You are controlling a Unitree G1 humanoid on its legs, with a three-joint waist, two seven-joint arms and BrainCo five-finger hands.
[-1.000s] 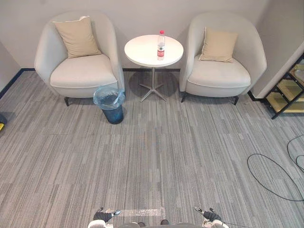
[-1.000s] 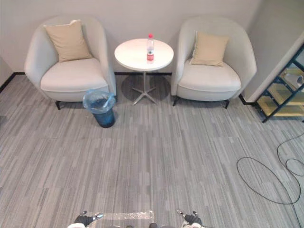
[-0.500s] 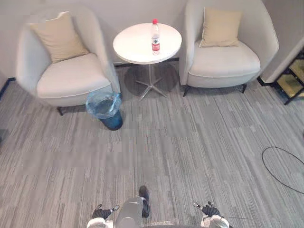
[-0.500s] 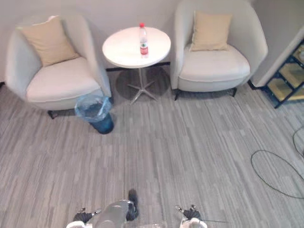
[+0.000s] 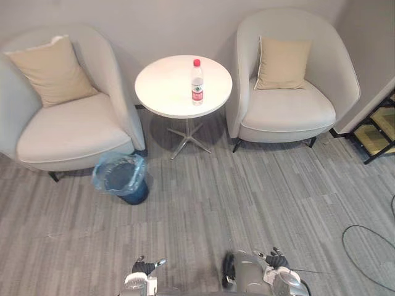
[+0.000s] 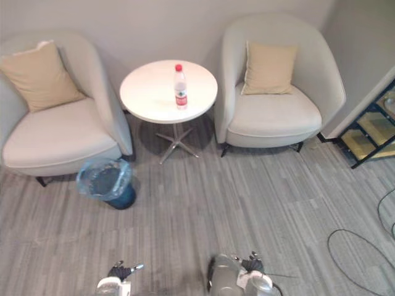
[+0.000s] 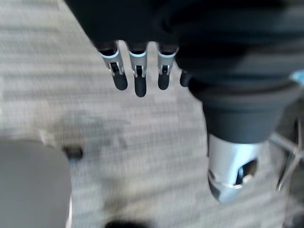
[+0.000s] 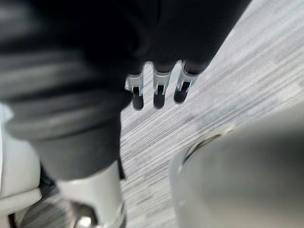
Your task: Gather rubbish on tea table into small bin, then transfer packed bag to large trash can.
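The bottle (image 5: 196,82) stands upright on the round table (image 5: 162,94), well apart from the left hand (image 7: 139,78) and right hand (image 8: 160,92), both seemingly slack-fingered and empty; close in squarely, skirting the lined bin (image 5: 120,179).

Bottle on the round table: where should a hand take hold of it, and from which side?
Probably grip the bottle round its straight body at the red label, coming in over the near edge of the table. It stands upright and alone there, and the left armchair and right armchair close off both sides.
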